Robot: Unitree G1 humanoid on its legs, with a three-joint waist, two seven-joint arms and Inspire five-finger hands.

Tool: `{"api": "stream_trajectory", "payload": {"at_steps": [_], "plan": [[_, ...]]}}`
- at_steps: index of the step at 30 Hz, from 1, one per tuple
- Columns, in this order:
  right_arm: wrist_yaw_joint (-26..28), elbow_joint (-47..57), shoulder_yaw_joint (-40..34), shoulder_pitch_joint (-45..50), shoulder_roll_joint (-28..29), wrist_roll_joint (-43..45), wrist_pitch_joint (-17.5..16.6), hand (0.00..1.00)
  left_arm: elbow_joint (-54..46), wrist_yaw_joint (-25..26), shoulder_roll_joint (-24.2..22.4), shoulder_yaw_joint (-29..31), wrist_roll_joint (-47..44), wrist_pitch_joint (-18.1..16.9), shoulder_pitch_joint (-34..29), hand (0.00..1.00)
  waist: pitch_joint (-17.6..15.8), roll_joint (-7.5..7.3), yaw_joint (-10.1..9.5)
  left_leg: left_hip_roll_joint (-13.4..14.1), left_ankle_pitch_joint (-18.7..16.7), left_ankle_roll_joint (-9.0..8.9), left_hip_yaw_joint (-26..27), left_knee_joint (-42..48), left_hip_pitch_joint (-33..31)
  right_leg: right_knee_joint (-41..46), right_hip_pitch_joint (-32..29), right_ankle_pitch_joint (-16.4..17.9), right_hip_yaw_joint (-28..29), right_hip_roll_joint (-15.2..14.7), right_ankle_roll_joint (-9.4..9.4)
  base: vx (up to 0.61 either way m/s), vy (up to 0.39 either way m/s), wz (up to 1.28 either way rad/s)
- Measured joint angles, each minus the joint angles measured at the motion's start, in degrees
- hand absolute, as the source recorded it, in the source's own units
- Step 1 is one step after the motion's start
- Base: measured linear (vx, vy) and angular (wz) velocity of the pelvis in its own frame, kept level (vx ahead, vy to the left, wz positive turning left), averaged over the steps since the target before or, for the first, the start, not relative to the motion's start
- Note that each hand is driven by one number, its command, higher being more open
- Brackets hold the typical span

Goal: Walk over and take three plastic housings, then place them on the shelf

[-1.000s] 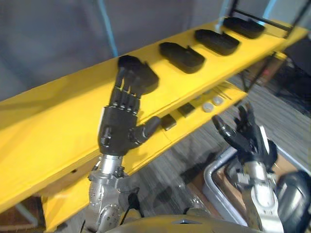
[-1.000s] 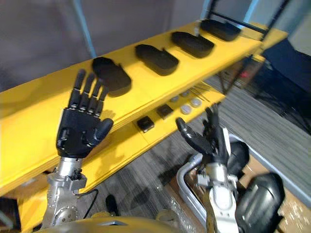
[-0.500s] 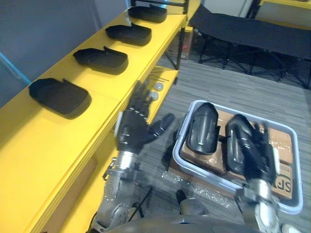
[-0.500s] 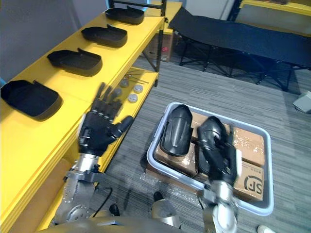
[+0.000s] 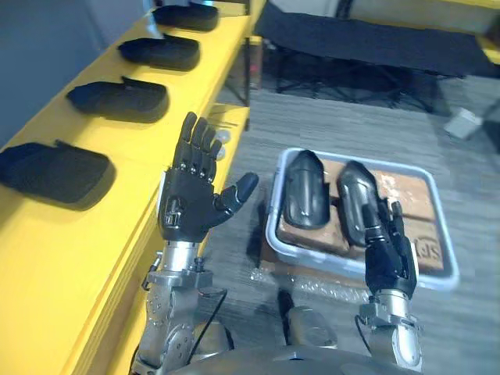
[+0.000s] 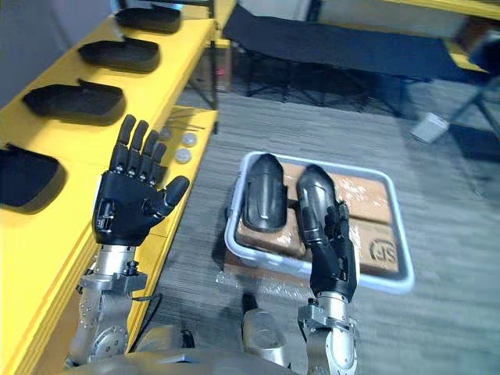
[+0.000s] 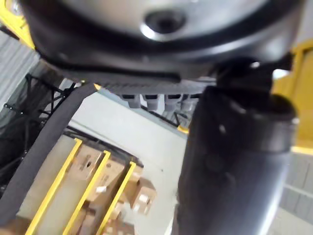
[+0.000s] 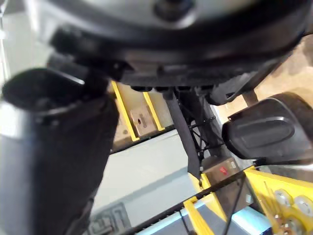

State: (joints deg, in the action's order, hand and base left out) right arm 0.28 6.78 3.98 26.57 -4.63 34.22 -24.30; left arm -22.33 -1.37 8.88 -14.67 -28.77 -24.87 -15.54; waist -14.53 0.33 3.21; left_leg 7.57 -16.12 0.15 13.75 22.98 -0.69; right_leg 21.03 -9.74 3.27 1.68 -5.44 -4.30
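Observation:
Two black plastic housings (image 5: 303, 189) (image 5: 353, 194) lie side by side on cardboard in a grey bin (image 5: 271, 211) on the floor. Several more housings (image 5: 55, 168) (image 5: 117, 98) (image 5: 160, 51) sit in a row on the yellow shelf (image 5: 117, 234) at my left. My left hand (image 5: 191, 207) is raised beside the shelf edge, back toward me, open with fingers straight and thumb spread. In front of the right-hand housing, my right hand (image 5: 387, 251) stands open with fingers straight up, holding nothing.
Small round parts (image 6: 184, 141) lie on the lower shelf board. A black folding cot (image 5: 351, 39) stands on the carpet beyond the bin. Cardboard boxes (image 5: 422, 234) fill the bin's right part. Open carpet lies right of the bin.
The camera has swung further from the shelf toward the bin. My left hand has moved lower beside the shelf; my right hand stays upright in front of the bin.

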Motion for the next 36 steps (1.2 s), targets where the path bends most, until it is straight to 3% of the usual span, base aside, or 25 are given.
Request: {"api": "stream_trajectory", "payload": {"at_steps": [3, 6, 7, 9, 10, 11, 12, 13, 14, 15, 17, 18, 20, 21, 23, 24, 27, 28, 29, 33, 36], "plan": [[-0.39, -1.38, 5.29, -4.34, -0.36, -3.66, 0.02, 1.00, -0.06, 2.26, -0.02, 0.88, -0.05, 1.87, 1.05, 1.00, -0.04, 0.53, -0.07, 2.41, 0.97, -0.52, 1.23, 0.38, -1.21, 12.33, -1.04, 2.79, -3.73, -5.16, 2.15, -0.14, -0.087, -0.48], [-3.06, -4.31, 12.57, -9.20, -1.06, -11.15, 1.59, 1.00, 0.19, 2.67, -0.08, 1.10, -0.47, 2.87, 1.35, 1.00, 0.91, -0.66, -1.72, 5.28, 2.75, -3.19, 1.25, 0.99, -4.05, 15.53, 1.48, 3.17, -5.72, -11.84, 3.33, -0.10, -0.290, -0.20], [-3.64, -5.41, 15.26, -9.94, -1.31, -14.08, 2.99, 1.00, 0.38, 1.74, -0.11, 1.35, -2.96, 3.87, 1.30, 1.00, 1.50, -1.43, -3.07, 6.69, 3.90, -5.17, 1.14, 1.07, -5.35, 13.27, 3.28, 3.03, -7.09, -15.33, 3.79, -0.07, -0.400, -0.16], [-4.20, -6.37, 17.00, -10.58, -1.32, -16.72, 4.06, 1.00, 0.50, 0.87, 0.01, 1.92, -4.92, 5.01, 1.08, 1.00, 2.54, -2.81, -3.56, 8.52, 5.02, -7.37, 0.60, 2.06, -7.63, 8.26, 4.47, -2.05, -8.04, -17.29, 6.77, -0.06, -0.442, -0.15], [-5.29, -7.29, 17.02, -10.93, -2.07, -18.49, 4.84, 1.00, 2.27, 0.00, -0.52, 1.76, -4.82, 6.32, 1.47, 1.00, 2.80, -1.10, -3.55, 10.73, 6.26, -9.27, -1.47, 2.06, -9.66, 7.05, 3.97, 0.44, -9.52, -13.86, 4.56, -0.05, -0.446, -0.37], [-6.86, -8.74, 16.54, -11.15, -3.69, -19.41, 5.44, 1.00, 4.16, -0.22, -1.50, 0.50, -4.83, 8.33, 1.10, 1.00, 3.48, 1.23, -3.76, 13.34, 8.64, -10.56, -2.48, -0.86, -9.68, 7.11, 2.49, 1.16, -10.31, -11.44, 4.10, -0.04, -0.425, -0.42], [-7.50, -9.32, 15.85, -11.10, -4.35, -19.98, 5.59, 1.00, 4.81, -0.25, -1.66, -0.30, -4.85, 9.37, 1.08, 1.00, 3.51, 1.37, -3.25, 13.88, 10.08, -11.14, -2.42, -2.25, -9.30, 7.30, 2.34, 2.34, -10.75, -11.09, 2.45, -0.02, -0.401, -0.43], [-8.42, -9.49, 14.24, -10.38, -4.73, -20.28, 6.08, 1.00, 5.66, -0.46, -1.40, -1.40, -4.84, 11.57, 1.05, 1.00, 3.32, 0.95, -2.33, 14.08, 11.94, -11.88, -1.92, -4.73, -7.92, 8.41, 2.24, 5.27, -11.84, -10.71, -2.39, -0.01, -0.394, -0.11], [-8.69, -9.60, 11.93, -9.22, -4.85, -20.27, 6.51, 1.00, 6.74, -0.48, -1.54, -2.39, -4.87, 13.54, 0.64, 1.00, 3.26, 1.02, -0.98, 14.84, 13.91, -12.04, -2.10, -6.71, -7.03, 10.76, 1.79, 7.62, -13.35, -10.36, -5.98, -0.03, -0.479, -0.03], [-8.60, -9.80, 10.67, -8.70, -5.02, -20.28, 6.58, 1.00, 7.33, -0.48, -1.76, -2.72, -5.15, 14.38, 0.18, 1.00, 3.14, 1.22, -0.21, 15.31, 15.34, -11.11, -2.55, -7.38, -6.77, 12.42, 1.21, 8.17, -14.39, -10.21, -6.40, -0.07, -0.464, 0.03], [-7.94, -10.41, 6.01, -6.26, -6.85, -20.27, 6.56, 1.00, 10.14, -0.51, -2.64, -3.72, -8.57, 15.69, -1.04, 1.00, 2.49, 1.32, 1.49, 16.08, 21.72, -3.62, -3.10, -6.81, -7.02, 11.66, 3.08, 9.99, -17.85, -9.39, -3.82, -0.05, -0.434, 0.00], [-6.96, -10.36, 1.87, -3.76, -7.80, -20.38, 6.26, 1.00, 11.79, -0.67, -3.67, -3.82, -9.97, 16.04, -2.19, 1.00, 2.04, 1.56, 1.79, 16.03, 24.61, -1.14, -1.33, -5.27, -7.86, 6.92, 5.98, 10.95, -19.66, -9.10, -2.16, 0.01, -0.352, -0.08], [-6.71, -10.37, -2.42, -2.57, -8.94, -20.44, 5.98, 1.00, 12.48, -1.28, -5.03, -4.09, -10.28, 16.11, -3.12, 1.00, 1.59, 2.44, 1.58, 14.42, 21.76, -4.26, -0.46, -2.81, -8.31, 4.26, 7.17, 11.45, -20.34, -9.08, -1.27, 0.02, -0.210, -0.18], [-6.71, -10.71, -6.89, -1.41, -9.81, -20.28, 5.98, 1.00, 12.86, -2.97, -5.59, -4.48, -11.23, 16.15, -4.48, 1.00, 1.53, 4.08, 1.78, 11.57, 17.44, -3.02, 0.47, -0.66, -8.31, 2.54, 8.06, 11.46, -20.55, -8.80, -1.25, 0.00, -0.110, -0.19], [-6.68, -11.27, -9.09, -1.16, -10.69, -20.29, 5.99, 1.00, 12.88, -3.96, -5.50, -4.44, -10.96, 16.21, -5.72, 1.00, 1.62, 4.21, 1.40, 8.70, 13.96, -3.06, -0.69, 0.54, -8.03, 1.57, 8.21, 11.48, -20.38, -8.84, -1.21, -0.02, -0.062, -0.17], [-6.67, -11.31, -9.55, -2.11, -11.48, -20.31, 5.93, 1.00, 13.74, -2.70, -5.43, -3.86, -6.24, 16.47, -6.53, 1.00, 1.66, 4.27, 0.75, 6.18, 10.74, -3.05, -1.72, -0.11, -7.75, 0.40, 8.30, 11.33, -20.44, -8.41, -1.23, -0.03, 0.011, -0.11], [-7.19, -12.07, -9.49, -5.38, -11.60, -20.55, 5.94, 1.00, 17.22, 0.03, -4.93, -1.94, 2.19, 17.30, -6.15, 1.00, 1.97, 3.82, -0.26, 4.96, 9.73, -3.83, -2.45, -6.02, -5.48, 0.36, 7.30, 10.42, -20.25, -8.25, -1.56, -0.04, 0.056, -0.01], [-7.62, -13.04, -9.26, -8.67, -11.52, -21.00, 6.13, 1.00, 18.80, 0.74, -4.19, -0.14, 6.20, 18.16, -6.26, 1.00, 2.12, 3.84, -0.76, 4.06, 10.88, -6.31, -2.80, -8.76, -4.70, -0.16, 6.82, 9.20, -20.08, -8.26, -1.98, -0.06, 0.092, 0.00], [-8.20, -14.09, -9.26, -11.71, -11.61, -20.79, 6.62, 1.00, 19.30, 1.06, -3.13, 1.26, 10.18, 18.61, -6.42, 1.00, 1.94, 3.35, -1.47, 3.30, 11.70, -7.16, -2.78, -9.92, -4.70, -1.66, 6.81, 7.62, -19.95, -8.47, -2.51, -0.08, 0.127, 0.00], [-9.36, -21.23, -11.02, -21.27, -12.14, -20.50, 9.02, 1.00, 18.70, 2.49, 0.25, 5.36, 14.21, 18.90, -7.12, 1.00, 1.69, 1.61, -3.91, 0.86, 12.13, -6.36, -3.33, -9.87, -5.14, -7.26, 9.14, 3.82, -20.87, -9.92, -4.27, -0.07, 0.157, 0.16], [-12.05, -31.18, -12.73, -33.26, -17.56, -20.32, 13.02, 1.00, 15.31, 3.19, 0.67, 8.97, 14.84, 19.91, -4.66, 1.00, 0.54, 1.63, -5.13, -0.61, 12.01, -5.03, -6.52, -6.43, -10.14, -10.54, 9.58, 1.19, -23.94, -10.52, -4.90, -0.11, 0.120, 0.48]]}}
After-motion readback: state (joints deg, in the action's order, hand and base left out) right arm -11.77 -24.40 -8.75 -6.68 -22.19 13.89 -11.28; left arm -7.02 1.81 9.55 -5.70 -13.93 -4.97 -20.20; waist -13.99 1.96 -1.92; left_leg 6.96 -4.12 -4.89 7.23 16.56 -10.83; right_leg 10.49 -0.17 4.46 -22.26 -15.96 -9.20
